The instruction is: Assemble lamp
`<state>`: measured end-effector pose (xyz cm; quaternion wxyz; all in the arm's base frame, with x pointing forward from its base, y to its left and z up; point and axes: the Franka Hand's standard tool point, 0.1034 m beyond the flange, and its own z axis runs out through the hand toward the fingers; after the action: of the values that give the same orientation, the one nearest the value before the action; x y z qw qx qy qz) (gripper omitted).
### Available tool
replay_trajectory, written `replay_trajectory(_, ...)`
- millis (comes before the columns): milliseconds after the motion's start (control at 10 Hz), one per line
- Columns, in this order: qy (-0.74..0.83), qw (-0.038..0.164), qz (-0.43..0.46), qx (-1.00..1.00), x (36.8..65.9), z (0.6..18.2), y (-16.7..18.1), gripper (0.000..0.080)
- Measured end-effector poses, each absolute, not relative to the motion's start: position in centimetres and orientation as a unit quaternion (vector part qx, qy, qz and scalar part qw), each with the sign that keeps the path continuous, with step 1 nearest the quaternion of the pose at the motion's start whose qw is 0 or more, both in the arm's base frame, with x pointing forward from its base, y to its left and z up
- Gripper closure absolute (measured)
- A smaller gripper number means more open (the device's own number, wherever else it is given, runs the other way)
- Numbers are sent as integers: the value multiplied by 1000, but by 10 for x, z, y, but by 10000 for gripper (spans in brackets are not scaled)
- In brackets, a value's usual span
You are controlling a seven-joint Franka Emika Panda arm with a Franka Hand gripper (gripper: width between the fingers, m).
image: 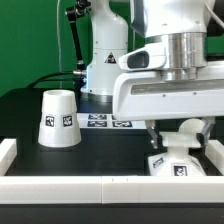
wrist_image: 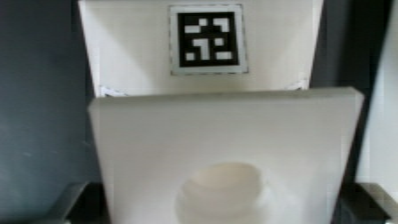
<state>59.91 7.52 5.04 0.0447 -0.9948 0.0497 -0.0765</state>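
Arm (image: 165, 15): glossy white shells, dark joint seams.
Wrist (image: 185, 50): silver metal cylinder.
Pincer (wrist_image: 224, 200): wide white body, dark fingers (wrist_image: 71, 205).
Cable (image: 62, 45): thin, black.

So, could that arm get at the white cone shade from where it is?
Probably yes: the shade stands alone on the table, with nothing between it and the end effector, which is down by the base.

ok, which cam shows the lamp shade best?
Exterior view: the shade stands whole and unblocked at that view's left, with a tag facing the camera. The wrist view shows none of it, only the base.
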Motion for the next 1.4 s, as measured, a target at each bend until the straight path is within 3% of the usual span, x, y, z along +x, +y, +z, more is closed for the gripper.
replay_trajectory(1200,-44,36,-79,-995,617,52,94,265)
replay_trajectory(1300,-44,36,-79,-995,617,52,94,138)
replay_trajectory(1400,-26,39,-79,-996,613,58,89,111)
